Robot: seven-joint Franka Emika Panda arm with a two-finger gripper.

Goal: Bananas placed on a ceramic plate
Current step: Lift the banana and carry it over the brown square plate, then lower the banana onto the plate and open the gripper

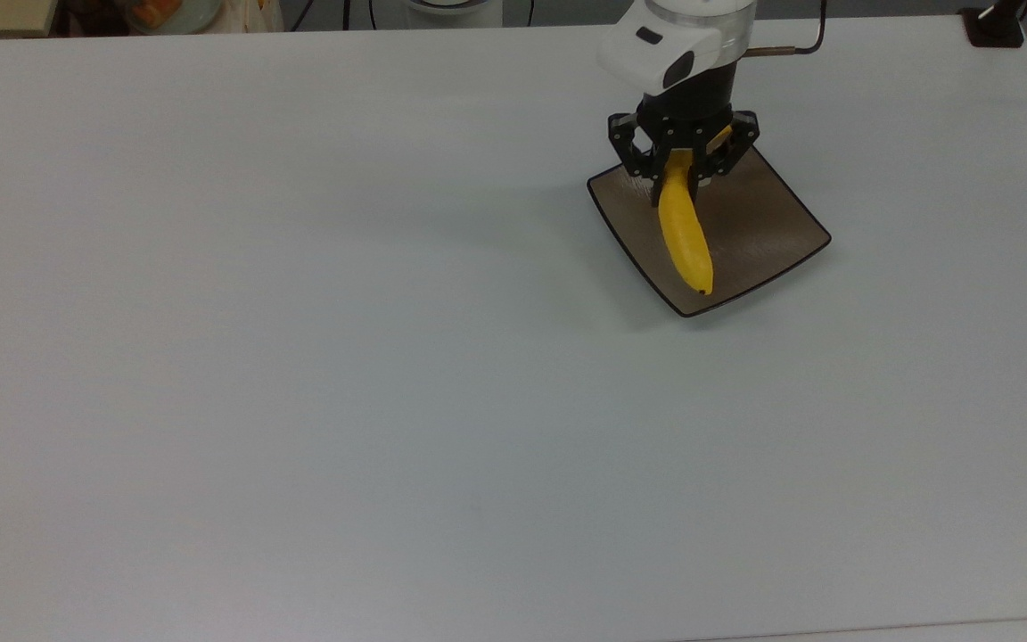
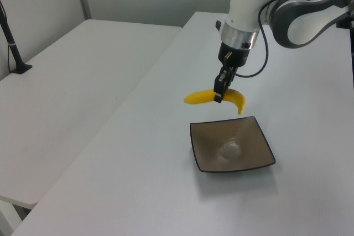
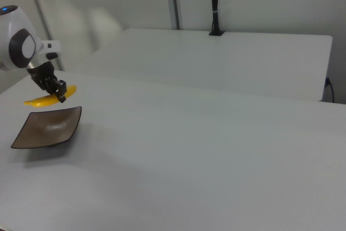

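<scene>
The gripper [image 1: 679,165] is clamped on the banana [image 1: 686,234], its two black fingers pressed against the fruit's sides around the middle. In the top view the fingers grip around the banana's middle, and the yellow body runs from there down and slightly toward the top view's right, ending in a small dark tip. In the left view the gripper [image 2: 219,91] points down from the white wrist and holds the banana [image 2: 215,97] roughly level, with one end reaching toward the left view's left and the other curving down on the left view's right. The right view shows the same hold: the gripper [image 3: 57,91] pinches the banana [image 3: 47,99], which hangs in the air with a longer part reaching toward the right view's left.

The ceramic plate [image 1: 763,223] lies flat on the white table [image 1: 299,357], below the held fruit. In the top view the banana overlaps the plate's middle, from near its upper edge to near its lower corner. In the left view the ceramic plate [image 2: 232,145] sits lower in the picture, with a clear gap between it and the banana, so the fruit is raised above it and not touching. The right view also shows the ceramic plate [image 3: 48,128] just under the banana, apart from it.

A black cable [image 2: 260,53] loops beside the wrist.
</scene>
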